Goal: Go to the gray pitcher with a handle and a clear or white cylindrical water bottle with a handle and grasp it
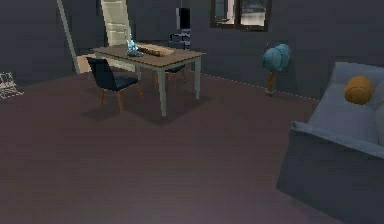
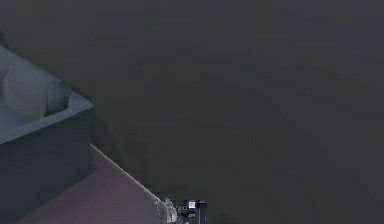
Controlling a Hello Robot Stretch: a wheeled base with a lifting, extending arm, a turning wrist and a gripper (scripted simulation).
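A brown-topped table [image 1: 160,60] on pale legs stood on the dark floor in the far left part of the forward view. Near the table's far left corner sat a pale blue glassy thing [image 1: 131,46]. Its colour fit a clear bottle, but its shape and any handle were too small to make out. Just beside it, toward the middle of the tabletop, lay a flat tan box [image 1: 155,50]. At the table's far right corner rose a dark upright shape [image 1: 181,37]. Whether it stood on the table or behind it, and whether it was the gray pitcher, could not be told. A dark blue chair [image 1: 110,76] stood at the table's near left edge, and a tall pale panel [image 1: 117,20] stood by the wall behind. Farther along that wall was a teal round thing [image 1: 277,57] on a thin stand. A blue-gray sofa [image 1: 340,140] sat at the forward view's right edge with an orange cushion [image 1: 359,90] on it. The sofa also showed at the arm side view's left [image 2: 45,145]. The gripper [image 2: 172,211] showed at that view's bottom edge, left of the white marker squares [image 2: 192,207], well apart from the table. Its far end was too small to read, so its state, and whether it held anything, could not be told.
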